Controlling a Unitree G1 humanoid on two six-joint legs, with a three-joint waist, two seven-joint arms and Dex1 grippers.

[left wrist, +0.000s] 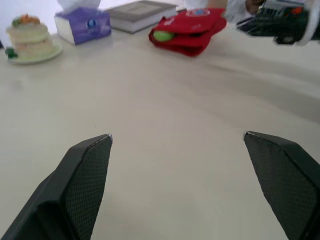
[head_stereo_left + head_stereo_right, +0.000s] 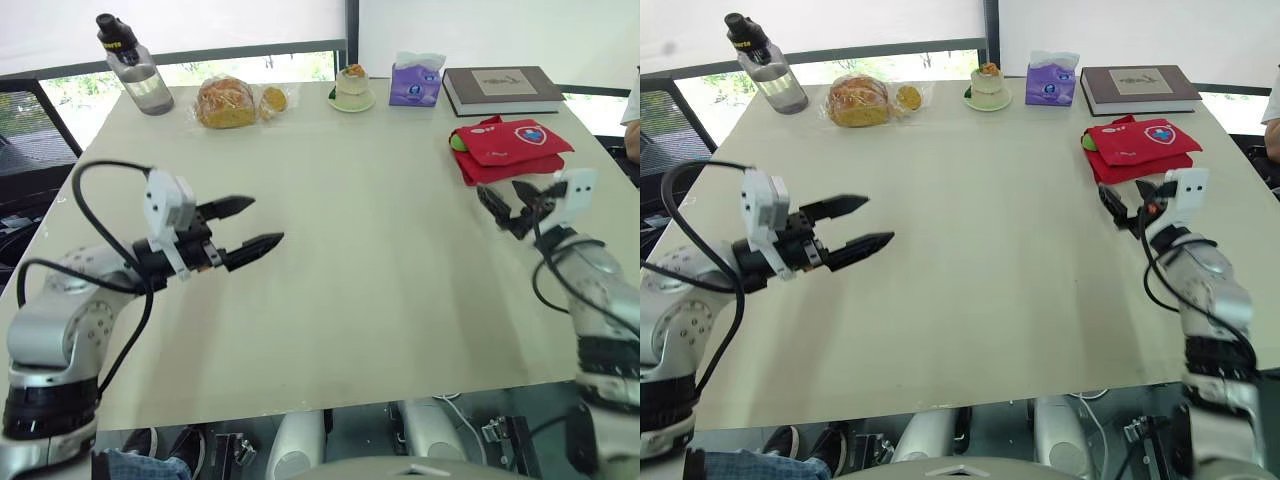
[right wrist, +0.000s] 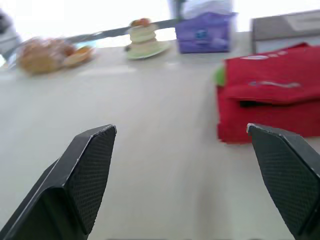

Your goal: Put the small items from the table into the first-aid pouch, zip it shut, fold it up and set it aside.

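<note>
I held both spread wide: left end effector [image 2: 264,220] over free beige counter [image 2: 380,290], right end effector [image 2: 508,205] beside the folded red fabric pouch [image 2: 512,148] near the edge.

Pouch [image 2: 510,150] lies right on the table [image 2: 370,260]; book [image 2: 502,88] behind it; bottle [image 2: 132,68] far left.

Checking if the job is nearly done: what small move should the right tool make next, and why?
Probably draw the right tool back from the red pouch. The pouch lies folded at the right of the table; the tool hangs open just short of it, holding nothing, and the left tool is open and empty. A green bit pokes from the fold.
</note>
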